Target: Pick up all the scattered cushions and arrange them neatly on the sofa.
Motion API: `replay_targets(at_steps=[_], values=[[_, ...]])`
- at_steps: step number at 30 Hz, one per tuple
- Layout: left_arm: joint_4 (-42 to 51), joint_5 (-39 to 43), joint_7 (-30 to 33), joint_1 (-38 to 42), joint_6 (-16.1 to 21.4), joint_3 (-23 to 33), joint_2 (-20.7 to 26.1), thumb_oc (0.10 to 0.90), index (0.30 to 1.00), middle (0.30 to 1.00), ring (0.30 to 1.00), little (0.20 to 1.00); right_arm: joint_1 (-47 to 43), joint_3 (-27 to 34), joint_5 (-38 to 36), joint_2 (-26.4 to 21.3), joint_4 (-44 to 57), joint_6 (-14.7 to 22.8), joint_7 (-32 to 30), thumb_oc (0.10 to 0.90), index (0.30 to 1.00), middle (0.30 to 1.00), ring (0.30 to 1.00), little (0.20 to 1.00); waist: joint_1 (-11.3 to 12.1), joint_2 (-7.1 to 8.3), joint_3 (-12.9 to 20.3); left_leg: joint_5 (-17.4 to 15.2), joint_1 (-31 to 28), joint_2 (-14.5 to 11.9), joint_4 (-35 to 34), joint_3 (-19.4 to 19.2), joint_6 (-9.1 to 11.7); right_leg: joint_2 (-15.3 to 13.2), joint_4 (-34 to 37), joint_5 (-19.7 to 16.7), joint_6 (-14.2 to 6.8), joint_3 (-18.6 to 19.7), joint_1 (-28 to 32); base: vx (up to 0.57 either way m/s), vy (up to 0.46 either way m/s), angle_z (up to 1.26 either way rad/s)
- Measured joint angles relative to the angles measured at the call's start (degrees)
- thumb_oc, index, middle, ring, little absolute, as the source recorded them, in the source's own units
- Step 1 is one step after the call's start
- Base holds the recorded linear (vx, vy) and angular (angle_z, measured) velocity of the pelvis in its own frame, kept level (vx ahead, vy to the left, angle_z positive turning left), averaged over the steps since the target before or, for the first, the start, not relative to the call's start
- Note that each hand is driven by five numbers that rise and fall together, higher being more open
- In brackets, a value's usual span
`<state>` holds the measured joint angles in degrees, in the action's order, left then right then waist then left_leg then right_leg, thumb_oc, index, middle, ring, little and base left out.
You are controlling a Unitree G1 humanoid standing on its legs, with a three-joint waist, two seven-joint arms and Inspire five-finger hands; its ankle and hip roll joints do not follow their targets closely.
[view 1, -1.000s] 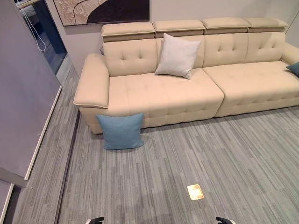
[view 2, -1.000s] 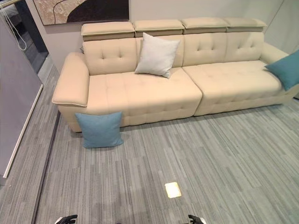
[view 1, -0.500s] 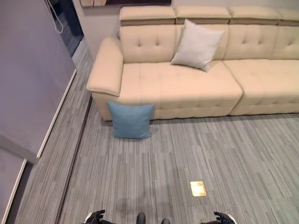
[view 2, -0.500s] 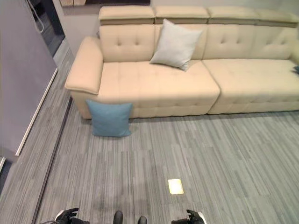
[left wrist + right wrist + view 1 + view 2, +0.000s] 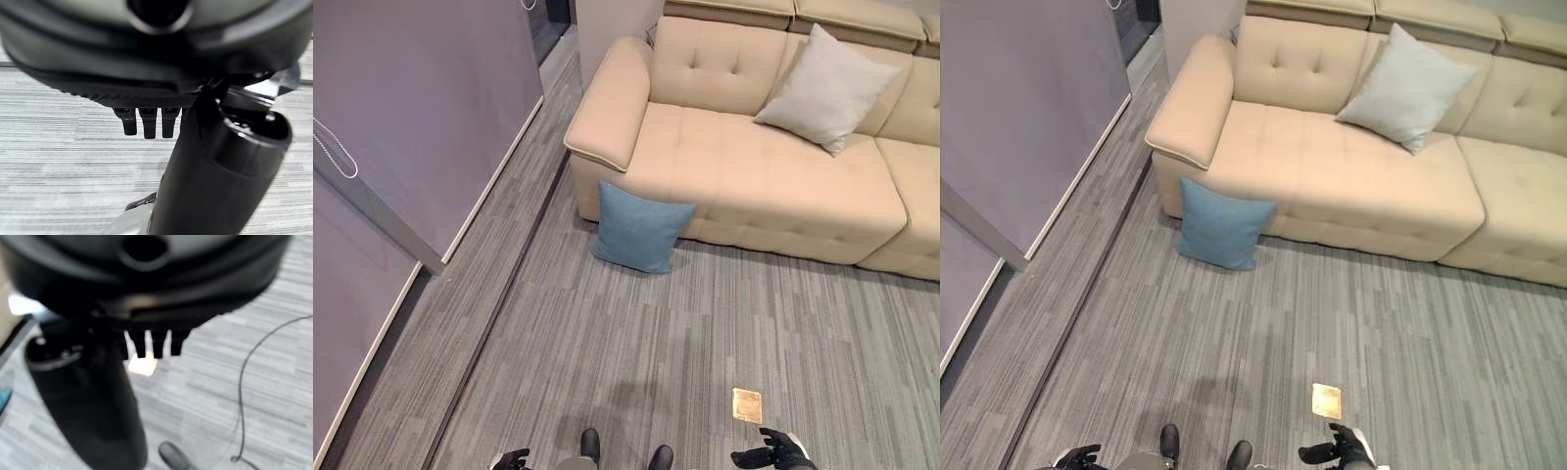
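— How far along is it?

— Barely begun. A pale grey square fabric cushion (image 5: 827,88) is leaning on the back of the cream tufted leather sofa (image 5: 754,181), but a blue square fabric cushion (image 5: 639,227) is propped on the grey striped carpet (image 5: 607,362) against the sofa's front.

— And the hands?

— The left hand (image 5: 512,458) and right hand (image 5: 773,452) are hanging low, well apart from the blue cushion, fingers relaxed, holding nothing.

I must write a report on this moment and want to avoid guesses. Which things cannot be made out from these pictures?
- Sofa: its right end is cut off by the picture's edge in both eye views, so any cushions there cannot be seen.
- Blue cushion: it stands on the floor against the sofa front; its back side is hidden.
- White cushion: it hides the backrest behind it.
- Left hand and right hand: cut off by the bottom edge.
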<state>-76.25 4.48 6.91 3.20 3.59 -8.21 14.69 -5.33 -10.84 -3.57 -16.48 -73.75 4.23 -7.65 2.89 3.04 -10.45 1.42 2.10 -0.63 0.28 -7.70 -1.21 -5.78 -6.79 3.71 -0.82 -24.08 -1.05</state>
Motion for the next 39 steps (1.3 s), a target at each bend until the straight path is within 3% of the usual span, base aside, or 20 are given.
replay_targets(at_steps=[2, 3, 4, 8, 11, 12, 15, 18, 19, 20, 23, 24, 25, 28, 29, 30, 32, 35, 38, 39], values=[[0.5, 0.0, 0.0, 1.2, 0.0, 0.0, 0.4, 0.800, 0.900, 0.900, 0.900, 0.900, -0.6, -0.5, 0.6, 0.3, 0.2, -0.1, 0.0, 0.800, 0.900, 0.900, 0.900, 0.900, 0.6, 0.35, -0.3, -0.4, 0.2, 0.9, 0.5, 0.1, -1.0, -1.8, -5.9, 0.9, -0.9, 1.6, -2.9, 0.03, 0.074, 0.05], [0.5, 0.1, 0.0, 2.5, 0.1, 0.0, 0.9, 0.800, 0.900, 0.900, 0.900, 0.900, -1.3, -2.0, 0.8, 0.4, 0.4, -0.4, 0.1, 0.800, 0.900, 0.900, 0.900, 0.900, 0.6, 0.23, -0.7, -0.5, 0.1, 0.9, 0.6, 0.4, -1.8, -3.7, -13.8, 1.7, -1.4, 3.1, -6.5, 0.12, 0.051, 0.14], [0.9, 0.1, 0.1, 3.1, 0.1, 0.2, 1.5, 0.800, 0.900, 0.900, 0.900, 0.900, -1.1, -2.3, 0.9, 0.7, 0.5, -0.4, 0.1, 0.800, 0.900, 0.900, 0.900, 0.900, 0.4, 0.44, -0.7, -0.9, -0.1, 1.1, 0.8, 1.2, -2.4, -3.5, -16.2, 3.1, -3.1, 5.1, -7.9, 0.17, 0.052, 0.22], [0.8, 0.1, 0.4, 4.1, 0.4, 0.2, 2.8, 0.800, 0.900, 0.900, 0.900, 0.900, -1.4, -2.3, 0.9, 2.1, 1.2, -0.3, 0.1, 0.800, 0.900, 0.900, 0.900, 0.900, -1.3, 1.23, -1.1, -0.1, -3.3, 2.2, -3.0, 4.5, -2.7, 3.3, -15.4, 4.8, -4.9, 20.3, -10.5, 0.11, -0.017, 0.42], [0.7, 0.1, 0.2, 3.8, 0.8, -0.6, 2.1, 0.800, 0.900, 0.900, 0.900, 0.900, -0.9, -2.3, 0.8, 2.2, 1.9, -0.3, 0.0, 0.800, 0.900, 0.900, 0.900, 0.900, -1.6, 2.01, -0.9, 0.5, -4.5, 3.8, -4.8, 6.6, -2.6, 5.5, -8.1, 1.9, -1.9, 19.9, -11.9, 0.20, -0.158, 0.57], [0.6, 0.1, 0.1, 3.4, 1.0, -0.6, 0.8, 0.800, 0.900, 0.900, 0.900, 0.900, 0.3, -2.2, 0.6, 2.2, 0.7, -0.4, 0.1, 0.800, 0.900, 0.900, 0.900, 0.900, -2.0, 0.83, -0.6, 0.0, -4.8, 3.2, -4.7, 9.9, -1.7, 6.2, -2.3, -1.9, 1.7, 17.4, -8.2, 0.22, -0.201, 0.88], [0.3, 1.2, 0.0, 2.0, 1.1, -0.5, 0.6, 0.800, 0.900, 0.900, 0.900, 0.900, 1.6, -2.1, 0.2, 2.2, -0.3, -0.6, 1.0, 0.800, 0.900, 0.900, 0.900, 0.900, -1.8, 0.50, -0.5, -2.4, -2.1, 2.7, 1.8, 11.8, 1.5, 6.8, 3.3, -3.3, 3.5, 14.3, -3.6, 0.08, -0.133, 0.74], [0.1, 1.6, 0.0, 2.4, 1.1, 0.2, 0.4, 0.800, 0.900, 0.900, 0.900, 0.900, 0.0, -2.0, -0.2, 1.5, -0.4, -0.4, 1.0, 0.800, 0.900, 0.900, 0.900, 0.900, -0.6, 2.95, -1.6, -3.4, 10.4, 4.2, 25.8, 8.1, 4.5, 5.1, 6.5, -4.3, 5.6, 13.3, -1.5, 0.07, -0.069, 0.38], [-0.1, 2.3, 0.2, 1.8, 1.1, 1.2, 0.5, 0.800, 0.900, 0.900, 0.900, 0.900, -0.2, -2.0, -0.3, 1.2, -0.3, 0.2, 0.9, 0.800, 0.900, 0.900, 0.900, 0.900, -1.0, 2.95, -1.9, -4.3, 15.1, 0.1, 31.3, 3.1, 4.5, 6.2, 9.2, -3.7, 7.4, 11.1, 1.6, 0.32, -0.030, 0.39], [0.5, 2.3, 0.4, 2.3, 1.1, 1.3, 1.2, 0.800, 0.900, 0.900, 0.900, 0.900, -0.2, -2.1, -0.3, 1.3, -0.5, 0.1, 1.0, 0.800, 0.900, 0.900, 0.900, 0.900, -0.5, 2.91, -2.3, -4.2, 17.0, -2.5, 30.1, 2.0, 4.5, 7.6, 9.3, -2.5, 8.3, 10.8, 2.6, 0.36, 0.009, 0.55], [0.6, 2.1, 0.3, 2.7, 1.1, -0.8, 1.8, 0.800, 0.900, 0.900, 0.900, 0.900, -1.8, -2.3, -0.5, 1.4, -3.8, -0.4, 0.9, 0.800, 0.900, 0.900, 0.900, 0.900, 0.1, 3.58, -2.5, -2.0, 17.4, -1.2, 6.7, 2.3, 6.8, 8.9, 12.1, -0.7, 5.2, 12.4, 6.1, 0.40, 0.111, 0.25], [0.6, 2.1, 0.2, 2.5, 1.0, -0.6, 1.7, 0.800, 0.900, 0.900, 0.900, 0.900, -2.4, -2.2, -0.5, 1.4, -4.7, -1.0, 1.0, 0.800, 0.900, 0.900, 0.900, 0.900, 0.8, 3.32, -2.7, -0.2, 18.2, -1.1, 3.1, 2.9, 7.0, 9.5, 12.1, -0.2, 4.7, 13.7, 6.7, 0.29, 0.147, -0.65], [0.5, 2.1, 0.0, 1.6, 0.8, -0.5, 1.6, 0.800, 0.900, 0.900, 0.900, 0.900, -2.2, -2.1, -0.5, 1.3, -4.7, -1.1, 1.0, 0.800, 0.900, 0.900, 0.900, 0.900, 1.9, 3.04, -2.7, 0.6, 18.2, -1.2, 1.3, 3.6, 5.3, 10.0, 12.1, 0.2, 4.2, 15.0, 7.8, 0.38, 0.201, -0.86], [-0.3, 2.1, -0.1, -0.2, -0.5, -0.5, 0.8, 0.800, 0.900, 0.900, 0.900, 0.900, 0.6, -2.2, -0.5, 1.6, -4.3, -0.3, 1.0, 0.800, 0.900, 0.900, 0.900, 0.900, -0.3, 4.70, 0.1, 2.0, 15.4, 3.2, 6.8, 2.6, 0.8, 7.7, 11.6, 3.7, 0.7, 15.7, 12.3, 0.29, 0.187, -0.41], [-0.2, 2.1, -0.1, -1.3, -0.3, -0.3, -0.2, 0.800, 0.900, 0.900, 0.900, 0.900, 0.9, -2.2, -0.5, 1.0, -4.6, -0.6, 1.0, 0.800, 0.900, 0.900, 0.900, 0.900, -0.2, 2.95, 1.8, 2.0, 11.7, 3.1, 5.0, 2.3, -1.5, 8.5, 7.8, 4.3, -0.1, 16.7, 12.0, 0.16, 0.138, -0.51], [-0.4, 1.8, 0.0, -1.3, -0.3, -0.6, -0.2, 0.800, 0.900, 0.900, 0.900, 0.900, 1.1, -2.4, -0.5, 1.5, -4.4, -1.0, 0.9, 0.800, 0.900, 0.900, 0.900, 0.900, -0.8, 2.45, 1.9, 5.1, 8.3, 2.7, 2.1, 2.3, -3.5, 8.3, 1.7, 5.6, -1.3, 16.5, 10.7, 0.14, 0.138, -0.63], [-0.2, 1.0, -0.1, -0.7, -0.2, -0.8, 0.6, 0.800, 0.900, 0.900, 0.900, 0.900, 2.4, -3.0, -0.4, 2.1, -2.1, -0.9, 1.0, 0.800, 0.900, 0.900, 0.900, 0.900, -1.4, 2.35, 3.2, 3.9, 5.6, 3.0, 0.8, 2.3, -5.0, 6.0, -10.0, 8.8, -2.8, 16.5, 5.9, 0.21, 0.214, -0.28], [0.2, 1.0, 0.1, 2.2, 0.0, -1.2, 1.2, 0.800, 0.900, 0.900, 0.900, 0.900, 2.3, -3.3, -0.2, 2.2, 0.1, -1.3, 1.1, 0.800, 0.900, 0.900, 0.900, 0.900, -2.3, 2.41, 3.2, 2.3, 2.1, 5.4, -0.5, 1.0, -6.7, -0.3, -33.6, 8.3, -4.9, 16.7, -4.5, 0.15, 0.135, -0.11], [1.0, 1.0, 0.1, 4.4, 1.2, -1.3, 1.6, 0.800, 0.900, 0.900, 0.900, 0.900, 1.3, -3.5, 0.4, 1.4, 2.3, -0.9, 0.5, 0.800, 0.900, 0.900, 0.900, 0.900, -2.4, 0.29, 2.3, -0.9, -2.5, 5.8, -1.0, 0.3, -7.3, -3.2, -36.8, 8.3, -5.4, 15.7, -11.3, 0.27, 0.041, -0.24], [1.7, 1.0, 0.1, 4.1, 1.2, -1.3, 1.9, 0.800, 0.900, 0.900, 0.900, 0.900, 0.4, -3.9, 0.6, 0.7, 2.2, -0.9, 0.6, 0.800, 0.900, 0.900, 0.900, 0.900, -2.2, -0.63, 2.0, -1.5, -5.2, 5.4, -2.3, -0.3, -6.2, -2.6, -28.5, 9.0, -5.5, 13.7, -12.2, 0.26, -0.059, -0.15]])
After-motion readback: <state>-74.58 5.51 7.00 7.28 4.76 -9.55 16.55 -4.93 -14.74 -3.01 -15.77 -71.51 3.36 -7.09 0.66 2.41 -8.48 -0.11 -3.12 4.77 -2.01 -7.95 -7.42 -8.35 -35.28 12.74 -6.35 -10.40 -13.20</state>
